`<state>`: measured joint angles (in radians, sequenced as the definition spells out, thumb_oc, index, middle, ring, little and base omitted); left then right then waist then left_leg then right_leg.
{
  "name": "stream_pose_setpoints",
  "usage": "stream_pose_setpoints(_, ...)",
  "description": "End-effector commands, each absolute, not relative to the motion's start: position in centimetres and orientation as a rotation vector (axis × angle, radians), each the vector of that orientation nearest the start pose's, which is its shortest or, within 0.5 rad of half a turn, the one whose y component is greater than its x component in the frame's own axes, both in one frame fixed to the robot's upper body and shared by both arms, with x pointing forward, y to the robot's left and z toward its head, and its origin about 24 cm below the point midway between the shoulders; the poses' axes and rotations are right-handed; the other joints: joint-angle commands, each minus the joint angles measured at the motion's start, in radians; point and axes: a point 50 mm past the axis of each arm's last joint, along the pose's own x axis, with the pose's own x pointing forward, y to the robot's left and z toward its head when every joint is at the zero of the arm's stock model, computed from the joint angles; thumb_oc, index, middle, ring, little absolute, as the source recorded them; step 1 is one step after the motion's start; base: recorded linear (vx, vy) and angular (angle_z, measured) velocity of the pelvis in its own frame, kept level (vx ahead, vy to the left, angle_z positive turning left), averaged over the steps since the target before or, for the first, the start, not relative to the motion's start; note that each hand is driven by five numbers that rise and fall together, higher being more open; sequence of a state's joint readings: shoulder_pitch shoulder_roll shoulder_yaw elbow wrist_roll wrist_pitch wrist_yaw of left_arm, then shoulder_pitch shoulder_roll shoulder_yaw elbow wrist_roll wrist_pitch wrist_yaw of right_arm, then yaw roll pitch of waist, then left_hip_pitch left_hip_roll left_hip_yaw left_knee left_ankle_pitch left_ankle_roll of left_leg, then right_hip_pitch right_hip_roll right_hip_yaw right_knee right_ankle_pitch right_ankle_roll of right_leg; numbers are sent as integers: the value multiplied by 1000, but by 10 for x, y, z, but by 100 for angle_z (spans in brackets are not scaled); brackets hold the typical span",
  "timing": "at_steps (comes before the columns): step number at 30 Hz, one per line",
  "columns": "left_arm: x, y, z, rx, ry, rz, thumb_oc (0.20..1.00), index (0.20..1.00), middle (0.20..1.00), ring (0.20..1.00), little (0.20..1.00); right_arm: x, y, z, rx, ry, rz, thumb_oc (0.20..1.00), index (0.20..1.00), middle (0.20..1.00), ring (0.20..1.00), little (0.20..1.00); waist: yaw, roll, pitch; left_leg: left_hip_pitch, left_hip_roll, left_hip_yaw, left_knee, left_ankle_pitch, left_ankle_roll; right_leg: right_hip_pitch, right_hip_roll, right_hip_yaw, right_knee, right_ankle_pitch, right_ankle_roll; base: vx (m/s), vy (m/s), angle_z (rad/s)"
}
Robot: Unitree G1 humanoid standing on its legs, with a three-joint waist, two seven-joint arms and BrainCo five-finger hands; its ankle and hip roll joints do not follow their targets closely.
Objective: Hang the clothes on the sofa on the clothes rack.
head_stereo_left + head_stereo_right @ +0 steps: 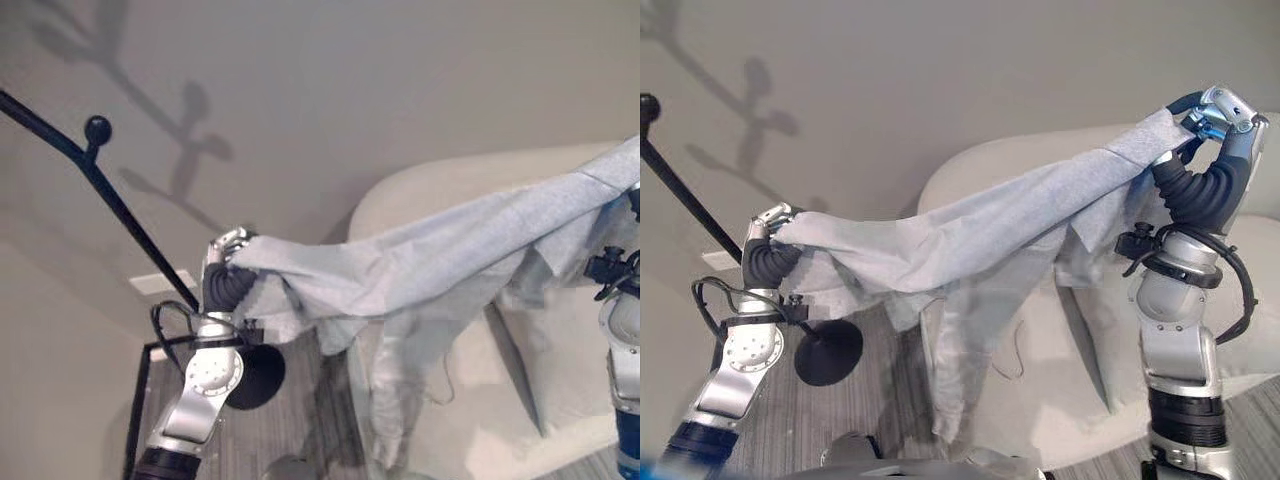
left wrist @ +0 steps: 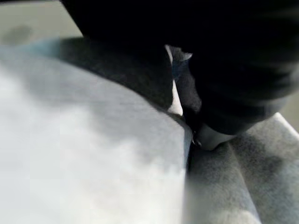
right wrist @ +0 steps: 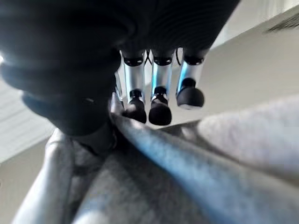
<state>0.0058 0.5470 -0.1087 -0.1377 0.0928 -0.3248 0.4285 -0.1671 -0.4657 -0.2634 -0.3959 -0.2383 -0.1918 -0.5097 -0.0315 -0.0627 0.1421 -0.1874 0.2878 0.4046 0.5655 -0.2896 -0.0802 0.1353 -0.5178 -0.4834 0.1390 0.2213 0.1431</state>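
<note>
A pale grey garment [image 1: 990,235] is stretched in the air between the two hands, its long axis running from the left hand [image 1: 768,225], low and near the rack, up to the right hand [image 1: 1218,112], which is raised higher, with loose folds and a sleeve hanging down from the middle in front of the sofa [image 1: 1060,400]. Each hand has its fingers clenched on one end of the cloth; the right wrist view shows dark fingertips [image 3: 160,113] curled down onto the fabric. Behind the left hand stands the black rack [image 1: 110,195], its pole slanting up to a round knob [image 1: 97,128], its round base [image 1: 828,352] on the floor.
</note>
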Motion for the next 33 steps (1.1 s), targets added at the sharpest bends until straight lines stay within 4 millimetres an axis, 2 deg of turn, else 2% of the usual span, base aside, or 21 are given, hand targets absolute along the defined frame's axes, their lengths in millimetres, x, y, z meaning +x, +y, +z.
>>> stream_pose_setpoints(1,225,221,166,496,-778,263,200,200,200,200,200,206,-253,270,-660,-1132,-713,200,200,200,200,200,-13,34,-43,135,120,-14,-255,170,-60,-26,-96,-55,-11,180,119,42,437,-16)
stream_pose_setpoints(3,223,231,172,522,-799,353,200,200,200,200,200,204,-253,276,-655,-1164,-737,200,200,200,200,200,-6,36,-38,161,80,64,-252,138,-23,-39,-130,-184,-2,188,119,-32,610,-12)
stream_pose_setpoints(5,220,237,176,556,-817,398,200,200,200,200,200,205,-250,276,-638,-1171,-730,200,200,200,200,200,-12,21,-22,182,24,86,-266,113,19,-54,-105,-215,75,102,118,-17,486,-58)
stream_pose_setpoints(6,218,241,176,569,-813,418,200,200,200,200,200,205,-249,274,-634,-1162,-724,200,200,200,200,200,-18,13,-20,189,0,92,-279,112,29,-66,-79,-200,107,68,113,-6,369,-44)
stream_pose_setpoints(9,218,247,173,567,-786,460,200,200,200,200,200,205,-250,272,-650,-1156,-704,200,200,200,200,200,-34,4,-23,226,-74,104,-358,126,55,-138,71,-121,192,-80,80,20,384,-9)
stream_pose_setpoints(10,220,244,168,553,-763,442,200,200,200,200,200,203,-253,270,-663,-1149,-696,200,200,200,200,200,-60,-5,-10,266,-129,85,-415,135,65,-229,208,-43,246,-174,55,7,257,-9)
stream_pose_setpoints(12,221,244,168,551,-764,440,200,200,200,200,200,203,-254,271,-664,-1151,-696,200,200,200,200,200,-54,-7,-11,269,-132,91,-425,142,64,-236,205,-39,253,-181,50,6,169,16)
stream_pose_setpoints(13,225,237,163,532,-741,407,200,200,200,200,200,202,-257,271,-677,-1151,-712,200,200,200,200,200,-75,-22,2,294,-182,62,-447,138,77,-290,301,11,276,-205,41,14,162,12)
stream_pose_setpoints(14,226,236,163,530,-742,404,200,200,200,200,200,201,-258,271,-679,-1152,-715,200,200,200,200,200,-73,-21,3,296,-184,61,-453,141,79,-292,299,13,280,-208,41,14,262,34)
stream_pose_setpoints(15,234,221,158,485,-729,343,200,200,200,200,200,200,-261,273,-700,-1156,-736,200,200,200,200,200,-88,-40,14,305,-227,19,-468,143,87,-318,342,53,276,-207,26,-22,98,36)
stream_pose_setpoints(17,237,212,153,473,-711,301,200,200,200,200,200,197,-262,272,-702,-1155,-743,200,200,200,200,200,-84,-57,-10,300,-257,-8,-490,147,93,-251,368,53,183,-254,-24,-24,-3,101)
stream_pose_setpoints(21,233,206,145,423,-670,261,200,200,200,200,200,202,-257,271,-664,-1153,-707,200,200,200,200,200,-72,-51,-53,302,-230,-5,-448,135,70,-162,397,55,43,-281,-54,39,-127,60)
stream_pose_setpoints(22,230,209,144,436,-664,259,200,200,200,200,200,205,-251,270,-641,-1159,-672,200,200,200,200,200,-62,-48,-57,284,-194,14,-360,114,51,-127,425,74,0,-308,-79,46,-114,7)
stream_pose_setpoints(23,230,209,144,436,-664,259,200,200,200,200,200,205,-251,270,-641,-1159,-672,200,200,200,200,200,-62,-48,-57,284,-194,14,-360,114,51,-127,425,74,0,-308,-79,29,-153,-24)
stream_pose_setpoints(24,227,213,144,445,-663,273,200,200,200,200,200,205,-247,270,-632,-1170,-646,200,200,200,200,200,-52,-49,-54,253,-149,35,-261,111,22,-100,446,91,-25,-320,-97,4,-154,-50)
stream_pose_setpoints(25,227,217,145,450,-667,296,200,200,200,200,200,207,-241,270,-624,-1176,-606,200,200,200,200,200,-37,-51,-39,205,-96,41,-143,160,-22,-83,459,105,-30,-329,-118,6,-172,-37)
stream_pose_setpoints(27,226,225,146,473,-670,356,200,200,200,200,200,213,-234,268,-608,-1167,-549,200,200,200,200,200,-8,-49,-13,137,-34,27,15,238,-45,-56,482,106,-47,-331,-159,-51,-91,-55)
stream_pose_setpoints(28,226,232,149,494,-691,419,200,200,200,200,200,217,-227,264,-582,-1147,-482,200,200,200,200,200,2,-47,-12,108,-5,-20,35,250,-51,-34,486,132,-57,-348,-154,4,9,-91)
stream_pose_setpoints(30,225,239,156,555,-723,455,200,200,200,200,200,219,-223,260,-613,-1124,-434,200,200,200,200,200,6,-48,-17,96,44,-12,-26,230,-41,-20,472,125,-64,-354,-139,105,119,-45)
stream_pose_setpoints(32,224,244,163,610,-760,498,200,200,200,200,200,220,-217,259,-624,-1128,-394,200,200,200,200,200,9,-46,-31,123,39,-12,-160,224,-24,-25,454,123,-57,-361,-124,90,163,-3)
stream_pose_setpoints(33,224,244,163,611,-760,499,200,200,200,200,200,220,-217,259,-623,-1128,-393,200,200,200,200,200,9,-49,-31,126,35,-10,-167,228,-23,-25,451,123,-57,-361,-123,86,269,3)
